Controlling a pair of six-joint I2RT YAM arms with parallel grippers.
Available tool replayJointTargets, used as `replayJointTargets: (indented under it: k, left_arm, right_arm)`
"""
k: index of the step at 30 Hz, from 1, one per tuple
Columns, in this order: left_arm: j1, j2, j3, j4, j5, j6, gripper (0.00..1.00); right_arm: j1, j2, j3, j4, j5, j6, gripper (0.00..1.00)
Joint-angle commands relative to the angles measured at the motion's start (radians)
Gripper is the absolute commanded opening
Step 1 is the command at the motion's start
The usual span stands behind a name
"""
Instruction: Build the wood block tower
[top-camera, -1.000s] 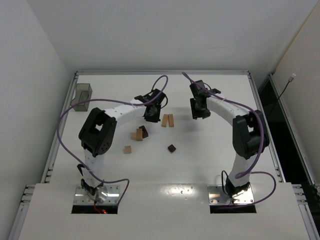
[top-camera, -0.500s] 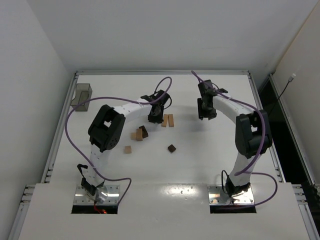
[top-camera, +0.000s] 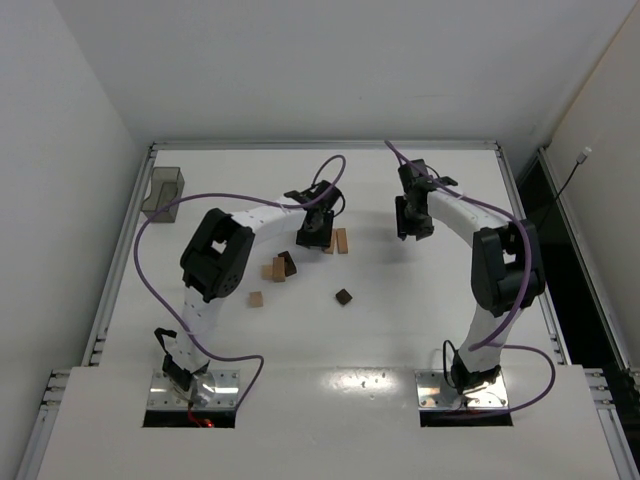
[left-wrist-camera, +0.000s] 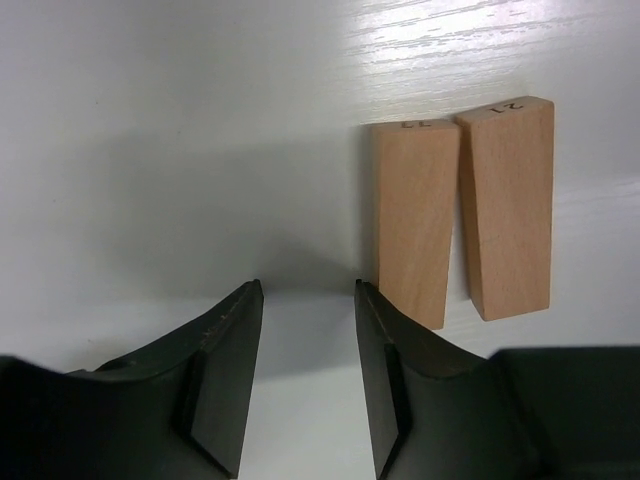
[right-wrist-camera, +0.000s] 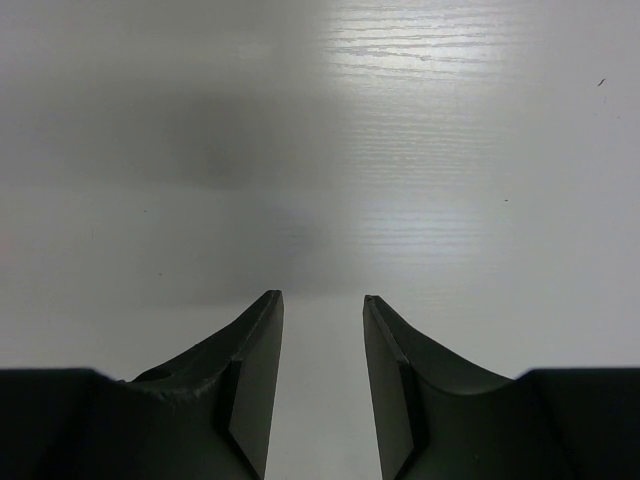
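as both arch forward and point down, left end effector (left-wrist-camera: 307, 290) and right end effector (right-wrist-camera: 321, 296) stand parted, empty

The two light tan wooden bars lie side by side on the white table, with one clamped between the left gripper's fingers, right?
Neither is clamped. The left wrist view shows the two light tan wooden bars side by side on the white table, beside the open, empty left gripper.

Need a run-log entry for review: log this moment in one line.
left claw: open, empty, beside tan bars | right claw: open, empty, over table
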Motion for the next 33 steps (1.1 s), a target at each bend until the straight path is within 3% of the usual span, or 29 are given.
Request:
replayJointTargets:
  k: [1,11,18,25,33]
  left_arm:
    - [-0.010,0.026,0.036,0.007,0.017,-0.013,0.39]
    - [-0.010,0.035,0.055,0.007,0.017,-0.013,0.45]
    - [-0.010,0.045,0.055,-0.002,-0.075,-0.013,0.45]
    - [-0.010,0.077,0.094,-0.011,-0.094,-0.013,0.32]
    - [-0.010,0.107,0.125,-0.011,-0.094,-0.013,0.37]
  right_arm:
    - [-0.005,-0.028,0.009,0.011,-0.009,0.015,0.35]
    - [-0.005,-0.019,0.009,0.011,-0.029,0.015,0.35]
    - [-0.005,-0.019,0.009,0.011,-0.038,0.025,0.35]
    - [-0.005,-0.019,0.009,0.011,-0.038,0.025,0.35]
    - [-0.005,-0.019,0.000,0.011,-0.038,0.025,0.35]
